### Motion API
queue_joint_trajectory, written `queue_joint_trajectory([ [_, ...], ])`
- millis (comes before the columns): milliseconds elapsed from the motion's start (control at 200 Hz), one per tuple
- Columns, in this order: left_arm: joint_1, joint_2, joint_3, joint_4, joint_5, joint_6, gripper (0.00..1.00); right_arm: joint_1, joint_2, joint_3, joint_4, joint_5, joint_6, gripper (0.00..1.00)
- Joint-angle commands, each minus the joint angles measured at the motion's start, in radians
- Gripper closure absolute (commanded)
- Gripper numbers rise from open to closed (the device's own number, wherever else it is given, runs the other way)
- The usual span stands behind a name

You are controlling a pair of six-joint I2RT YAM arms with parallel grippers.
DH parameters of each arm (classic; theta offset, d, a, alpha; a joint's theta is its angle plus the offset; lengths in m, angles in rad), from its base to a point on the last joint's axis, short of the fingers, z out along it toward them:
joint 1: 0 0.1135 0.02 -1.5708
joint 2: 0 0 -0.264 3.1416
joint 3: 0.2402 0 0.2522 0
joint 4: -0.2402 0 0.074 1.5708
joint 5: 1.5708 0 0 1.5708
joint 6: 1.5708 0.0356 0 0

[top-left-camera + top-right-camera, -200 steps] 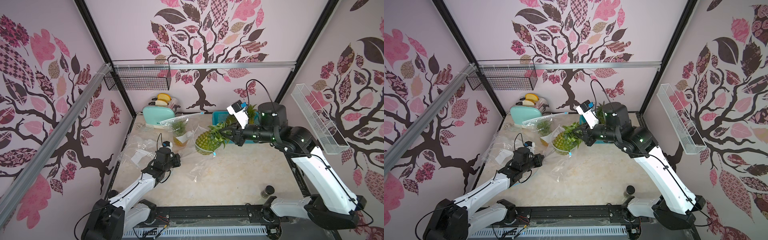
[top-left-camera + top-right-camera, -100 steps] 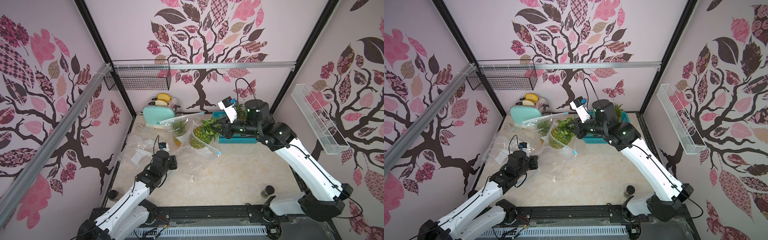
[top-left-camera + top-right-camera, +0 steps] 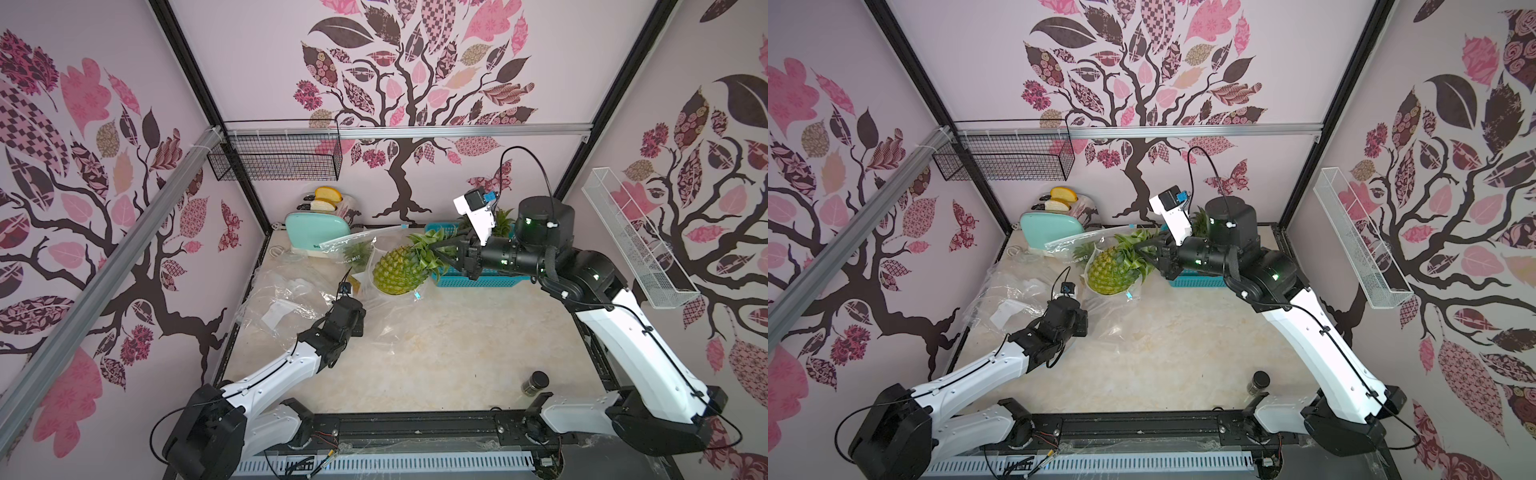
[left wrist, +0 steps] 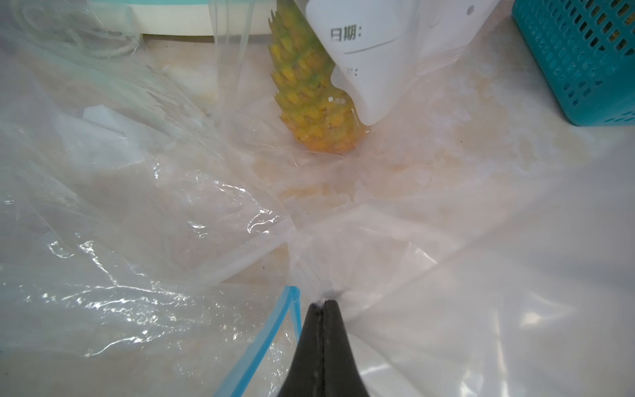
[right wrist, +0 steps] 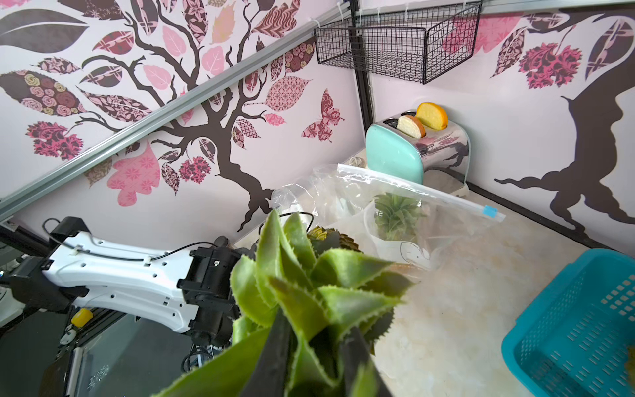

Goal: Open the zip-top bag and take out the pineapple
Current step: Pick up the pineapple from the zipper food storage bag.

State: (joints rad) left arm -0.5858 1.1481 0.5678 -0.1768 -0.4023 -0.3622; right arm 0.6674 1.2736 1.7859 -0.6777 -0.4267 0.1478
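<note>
Nudged slightly left and farther since a second ago: right gripper (image 3: 440, 252) clamped on pineapple (image 3: 397, 272) crown, far-centre, just left of teal basket (image 3: 478, 282), base partly in zip-top bag (image 3: 382, 320); left gripper (image 4: 323, 304) fully closed, pinching bag film.

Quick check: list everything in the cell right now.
pineapple: one, yellow-green, held up by its crown
zip-top bag: one, clear, below that pineapple
toaster: one, mint, far-left corner
bread slices: two, tan, in toaster
bagged pineapple: one, green, beside toaster
basket: one, teal, far right, another pineapple inside
loose bags: several, clear, left side
jar: one, dark-lidded, near right
wire basket: one, black, back wall
wire shelf: one, white, right wall
left gripper: black, shut on zip-top bag
right gripper: black, shut on pineapple crown
</note>
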Motion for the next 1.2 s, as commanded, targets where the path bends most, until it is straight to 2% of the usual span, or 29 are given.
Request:
queue_joint_trajectory([
  [0, 0.009, 0.013, -0.034, 0.001, -0.066, -0.004, 1.0, -0.004, -0.112, 0.062, 0.146, -0.001, 0.017, 1.0],
  [195, 0.008, -0.051, -0.039, 0.015, 0.068, -0.018, 1.0, -0.004, -0.204, -0.053, 0.231, 0.02, 0.039, 1.0],
  [360, 0.011, -0.082, -0.021, -0.009, 0.025, -0.019, 1.0, -0.004, -0.218, -0.089, 0.299, -0.057, 0.077, 1.0],
  [430, 0.013, -0.047, -0.001, 0.022, 0.072, 0.002, 1.0, -0.004, -0.212, -0.115, 0.362, -0.119, 0.123, 1.0],
  [605, 0.01, 0.147, 0.099, 0.063, 0.312, 0.016, 1.0, -0.006, -0.18, -0.162, 0.47, -0.213, 0.197, 1.0],
  [690, 0.009, 0.211, 0.125, 0.093, 0.362, 0.009, 1.0, -0.004, -0.165, -0.161, 0.493, -0.255, 0.212, 1.0],
  [970, 0.01, 0.253, 0.305, 0.04, 0.3, 0.099, 1.0, -0.004, -0.131, -0.148, 0.566, -0.419, 0.283, 1.0],
  [1195, 0.055, 0.238, 0.511, -0.018, 0.346, 0.19, 1.0, -0.003, -0.115, -0.142, 0.539, -0.508, 0.294, 1.0],
])
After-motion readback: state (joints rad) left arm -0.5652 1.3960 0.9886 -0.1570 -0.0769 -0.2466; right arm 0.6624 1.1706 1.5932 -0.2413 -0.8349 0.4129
